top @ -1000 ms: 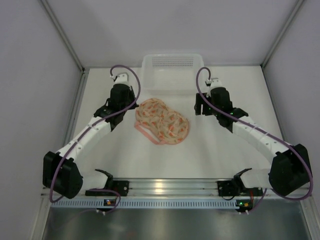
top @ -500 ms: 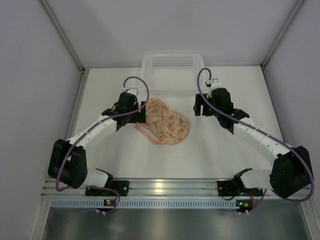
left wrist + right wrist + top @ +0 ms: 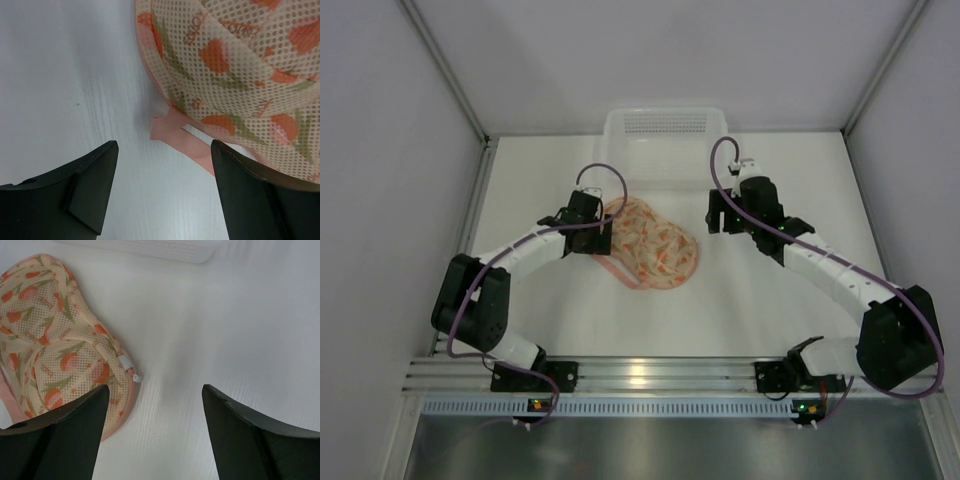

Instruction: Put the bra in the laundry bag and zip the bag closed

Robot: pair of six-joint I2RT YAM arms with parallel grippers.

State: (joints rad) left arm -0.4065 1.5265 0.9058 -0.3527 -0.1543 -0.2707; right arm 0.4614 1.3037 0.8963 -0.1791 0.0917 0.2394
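Top external view: the laundry bag (image 3: 648,245) lies flat on the white table (image 3: 750,310), about in the middle, between the two arms.
Laundry bag, look: pale mesh with an orange flower print and a coral edge; its two round halves lie side by side.
Loop handle (image 3: 181,136): a coral strap that comes out at the bag's near-left side and lies flat on the table.
Left gripper (image 3: 603,232): it is at the left edge of the bag, with the fingers spread wide.
Left wrist view: the left gripper (image 3: 164,150) holds nothing; the loop handle and the bag's rim show in the gap between the two dark fingers (image 3: 87,182). Whether a finger touches the fabric cannot be told.
Right gripper (image 3: 718,215): it is to the right of the bag, apart from it, fingers spread, nothing in between.
Right wrist view: under the right gripper (image 3: 155,390) only bare table shows; the bag (image 3: 55,340) lies to the left, with a small white tab (image 3: 124,362) on its edge.
Basket (image 3: 665,135): white plastic with slots, at the far edge of the table, behind the bag and not touching it.
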